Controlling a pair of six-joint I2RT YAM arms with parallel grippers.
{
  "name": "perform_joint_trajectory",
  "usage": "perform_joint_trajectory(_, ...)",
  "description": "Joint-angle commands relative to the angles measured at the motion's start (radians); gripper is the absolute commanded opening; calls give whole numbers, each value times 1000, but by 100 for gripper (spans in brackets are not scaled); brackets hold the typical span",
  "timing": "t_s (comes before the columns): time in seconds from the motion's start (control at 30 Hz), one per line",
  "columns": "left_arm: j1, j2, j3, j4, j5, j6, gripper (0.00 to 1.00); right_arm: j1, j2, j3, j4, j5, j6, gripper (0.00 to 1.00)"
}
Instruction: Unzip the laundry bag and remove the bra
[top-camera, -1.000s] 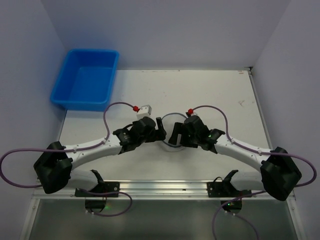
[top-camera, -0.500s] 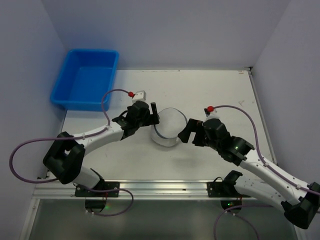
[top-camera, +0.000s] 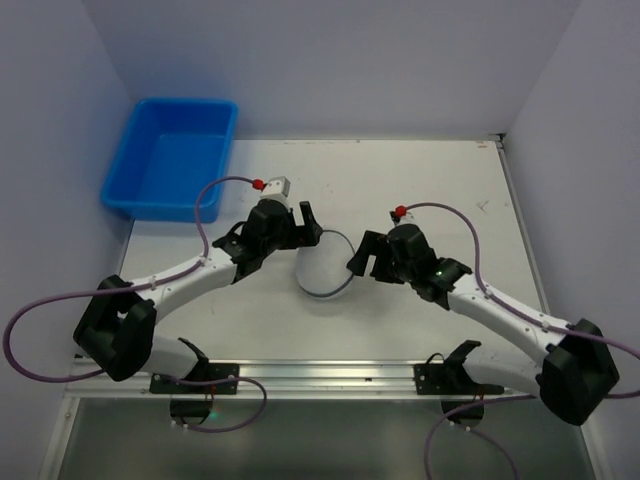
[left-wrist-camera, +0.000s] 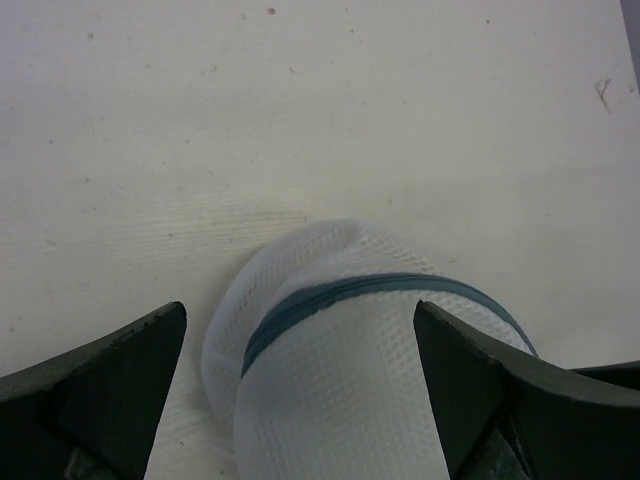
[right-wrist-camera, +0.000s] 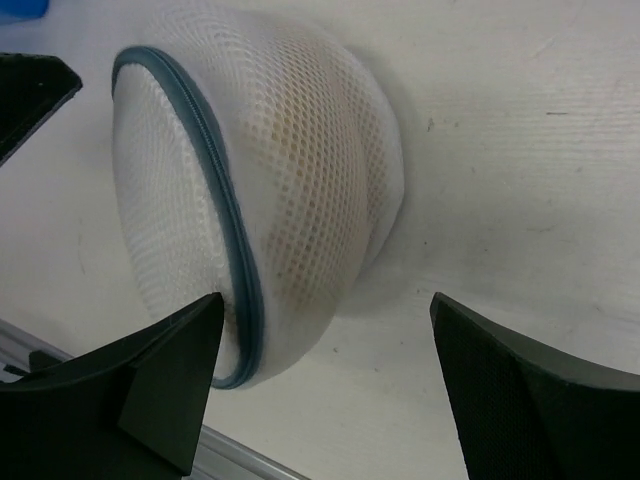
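Both grippers are spread wide and carry nothing. The left gripper (top-camera: 311, 228) hangs at the far-left side of the laundry bag (top-camera: 325, 268), and the right gripper (top-camera: 358, 258) sits just beside its right side; the jaws of each flank the mesh without pinching it. The table (top-camera: 430, 180) is smooth and white, so the biggest risk is that the whole bag skates away if one arm tugs at the zip while the other has no firm hold. The blue tub (top-camera: 175, 150) sits well apart at the far left corner and plays no part. The bag lies near the middle of the table between the two grippers, tipped on its side, soft and rounded. A pinch on loose mesh would likely stretch the fabric and lift the bag instead of anchoring it. The zip (right-wrist-camera: 226, 235) runs as a dark band round the flap. A faint tan patch (right-wrist-camera: 300, 190) behind the mesh is probably the bra, and a jaw closing deep could catch it with the mesh and jam the zip. The zip pull shows in no view, so a blind grab may close on the tape alone and slip off
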Motion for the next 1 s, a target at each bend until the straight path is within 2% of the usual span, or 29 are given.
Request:
perform_joint_trajectory(0.0,2,5,-22,57,39,-30,100,-4,128,21,175,-67,-11,84)
perform_joint_trajectory(0.17,2,25,-10,60,45,-23,100,-17,212,4,245,-100,7,81)
perform_joint_trajectory(0.2,2,23,-7,51,48,-21,100,-22,220,-4,247,-94,17,75)
perform_joint_trajectory(0.37,3,-38,-16,-6,32,8,100,-115,239,-79,267,-166,34,60)
perform_joint_trajectory(0.4,3,-52,-23,-8,41,20,100,-135,242,-82,267,-177,24,53)
perform_joint_trajectory(0.6,5,-41,-5,-51,99,86,100,-168,311,-42,258,-263,-32,36)
perform_joint_trajectory(0.97,5,-63,-14,-60,341,82,97,-175,320,-15,242,-295,-54,33)
